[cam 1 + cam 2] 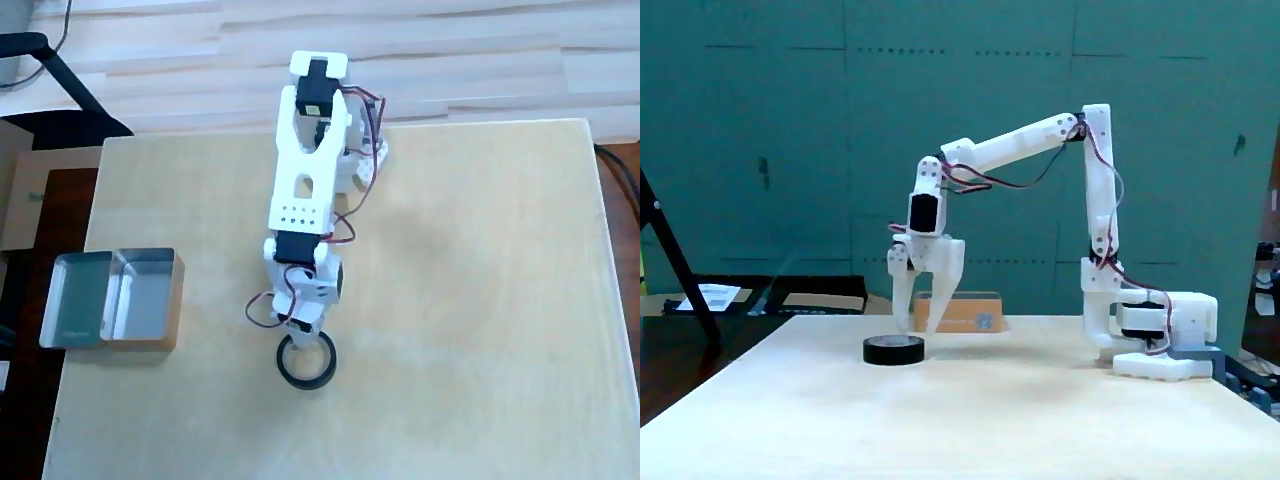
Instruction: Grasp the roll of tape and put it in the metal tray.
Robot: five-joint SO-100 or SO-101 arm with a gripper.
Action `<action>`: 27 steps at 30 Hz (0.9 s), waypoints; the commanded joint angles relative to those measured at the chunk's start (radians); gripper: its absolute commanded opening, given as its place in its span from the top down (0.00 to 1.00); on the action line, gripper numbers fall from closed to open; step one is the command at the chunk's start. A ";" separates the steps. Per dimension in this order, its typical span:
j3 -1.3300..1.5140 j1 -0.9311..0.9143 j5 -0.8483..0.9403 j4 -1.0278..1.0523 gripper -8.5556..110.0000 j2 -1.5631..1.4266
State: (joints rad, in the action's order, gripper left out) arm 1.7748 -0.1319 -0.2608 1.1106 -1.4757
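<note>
The roll of tape (pixel 307 362) lies flat on the pale wooden worktop (pixel 480 300), a little toward six o'clock from the worktop's middle in the overhead view; in the fixed view the same black ring (pixel 893 349) sits at the near left of the white arm (pixel 1020 140). The gripper (pixel 916 330) points straight down over the tape's edge, its jaws spread apart with the tips just above the ring, and I cannot tell whether either tip touches it. From overhead the gripper (pixel 303 338) covers the ring's twelve o'clock rim, so one tip seems to hang over the open centre. The metal tray (pixel 60 300) stands at the worktop's nine o'clock edge, well apart from the tape, its two shiny compartments holding nothing. In the fixed view it shows as a brownish box (pixel 965 311) behind the gripper. The arm's base (pixel 355 160) sits at the worktop's twelve o'clock edge.
</note>
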 commanded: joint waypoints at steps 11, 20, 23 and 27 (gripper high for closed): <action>0.011 -0.009 -0.029 -0.058 0.78 0.060; 0.063 -0.005 0.069 -0.078 0.78 0.066; 0.063 -0.005 0.069 -0.078 0.78 0.066; 0.063 -0.005 0.071 -0.078 0.78 0.066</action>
State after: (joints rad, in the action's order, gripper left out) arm 1.8392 -0.1304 -0.2025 1.0370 -1.4051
